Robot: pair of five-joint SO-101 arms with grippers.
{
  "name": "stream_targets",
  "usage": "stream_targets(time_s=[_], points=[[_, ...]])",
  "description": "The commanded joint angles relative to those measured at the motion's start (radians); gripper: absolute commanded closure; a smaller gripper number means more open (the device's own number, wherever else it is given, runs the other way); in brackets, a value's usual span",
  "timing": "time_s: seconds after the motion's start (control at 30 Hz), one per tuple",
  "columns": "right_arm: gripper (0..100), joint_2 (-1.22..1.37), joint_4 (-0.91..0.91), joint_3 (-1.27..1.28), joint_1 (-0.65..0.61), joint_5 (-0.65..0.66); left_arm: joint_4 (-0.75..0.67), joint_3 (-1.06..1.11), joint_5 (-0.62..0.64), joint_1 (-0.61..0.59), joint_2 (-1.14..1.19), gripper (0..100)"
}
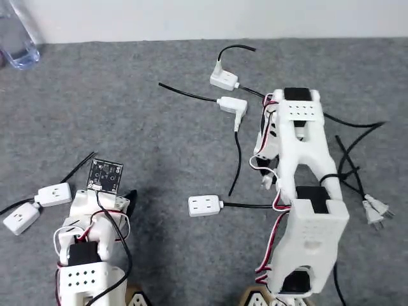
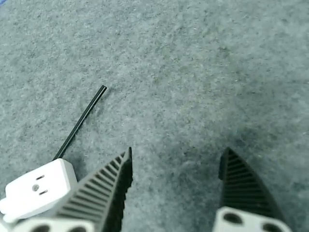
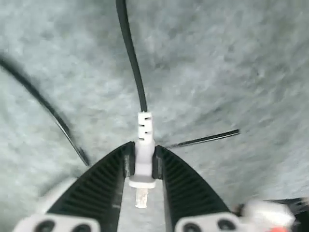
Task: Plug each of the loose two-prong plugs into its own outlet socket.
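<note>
Right wrist view: a white plug (image 3: 144,162) is pinched between the fingers of the right pincer (image 3: 144,147). Its black cable (image 3: 131,58) runs straight ahead of the tips, and its opposite end sticks out behind them, toward the wrist. No socket is seen seated on it, so this plug is judged as not yet inserted.

In the left wrist view the left pincer (image 2: 178,152) is spread wide and nothing is held. Bare grey mat (image 2: 203,72) lies ahead of its fingers, and one outlet socket (image 2: 38,187) lies just beside the outer side of one finger, slots facing up.

In the high view a second socket (image 1: 21,218) is seen just beyond that one, farther from the left pincer. A third socket (image 1: 205,205) lies between the two arms. All three appear unfilled. Two loose two-prong plugs lie well apart from the right pincer, on the outer side of its arm.

Just ahead of the right pincer, a first white piece (image 1: 224,80) and another white piece (image 1: 231,104) lie close together; whether either is a mated pair cannot be told.

Most of the task is therefore judged to be left. The held plug is to be seated, the two loose ones are to be fetched, and no finished connection can be confirmed.
</note>
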Motion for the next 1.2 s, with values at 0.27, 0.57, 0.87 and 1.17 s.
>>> stream_targets(time_s=[0.27,0.57,0.87,1.17], points=[[98.2,0.073,-0.104,-0.009,0.088,-0.258,-0.023,-0.007,-0.009,0.012,-0.012,72],[49.6,0.157,-0.022,-0.021,0.045,-0.077,-0.023,-0.007,-0.009,0.012,-0.012,72],[62.6,0.025,0.079,-0.216,-0.059,0.253,-0.023,-0.002,-0.009,0.012,-0.012,72],[85.7,-0.05,0.082,-0.19,-0.028,0.937,-0.023,-0.002,-0.009,0.012,-0.012,72]])
